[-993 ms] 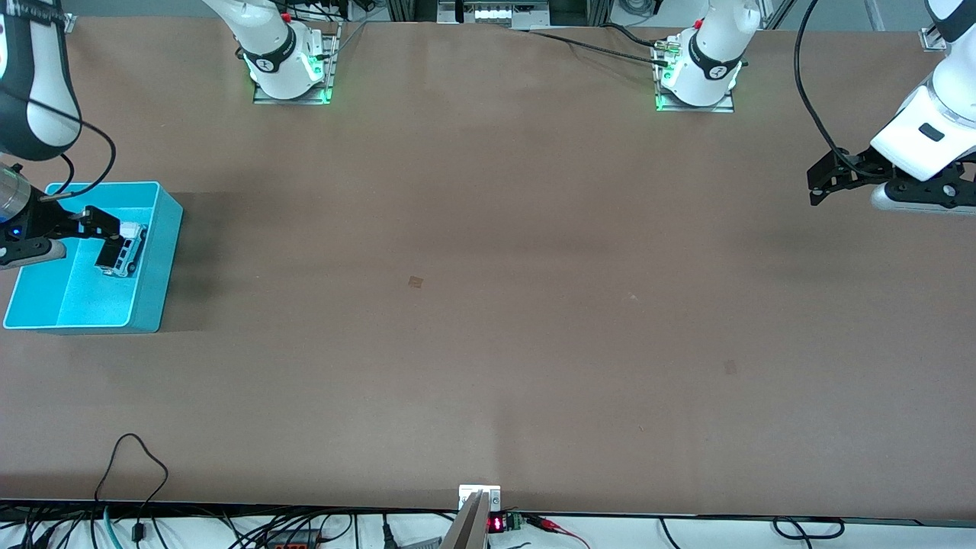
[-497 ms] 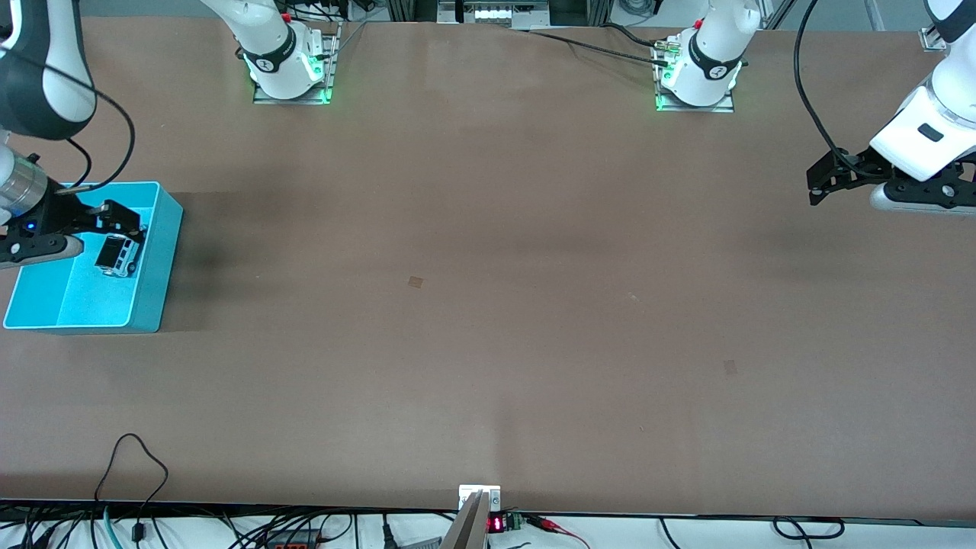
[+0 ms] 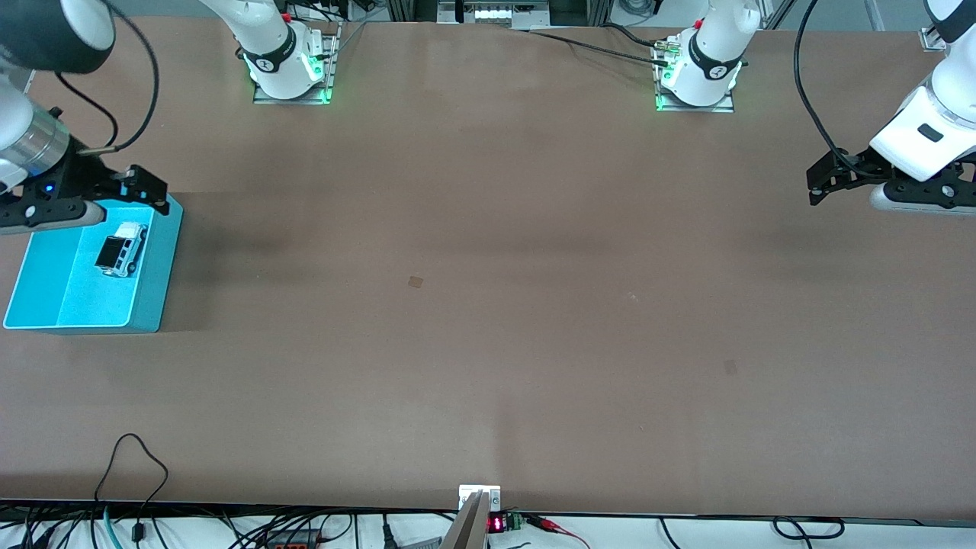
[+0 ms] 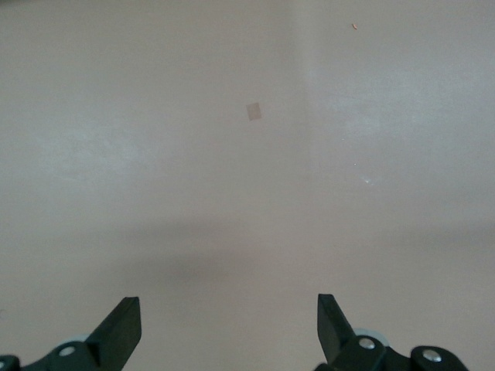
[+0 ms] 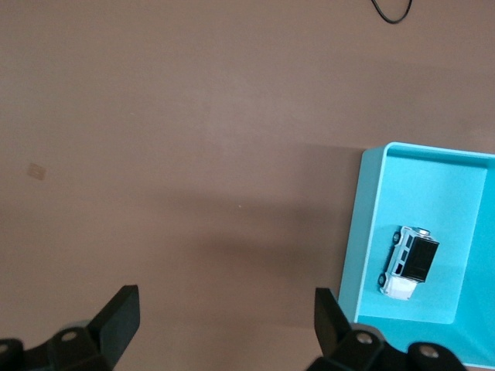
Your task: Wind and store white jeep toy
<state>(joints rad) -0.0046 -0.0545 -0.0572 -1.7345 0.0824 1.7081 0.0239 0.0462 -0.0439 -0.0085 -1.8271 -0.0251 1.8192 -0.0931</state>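
Observation:
The white jeep toy with its black roof panel lies inside the blue bin at the right arm's end of the table. It also shows in the right wrist view, inside the bin. My right gripper is open and empty, raised over the bin's edge nearest the robots' bases. In its wrist view the gripper is over bare table beside the bin. My left gripper is open and empty, waiting above the left arm's end of the table; its wrist view shows only bare table.
The brown table has a small dark mark near its middle. The arm bases stand at the edge farthest from the front camera. Cables hang at the edge nearest the front camera.
My right gripper has risen out of the bin and moved toward the robots' bases, leaving the jeep toy lying in the bin. The left arm has not moved.

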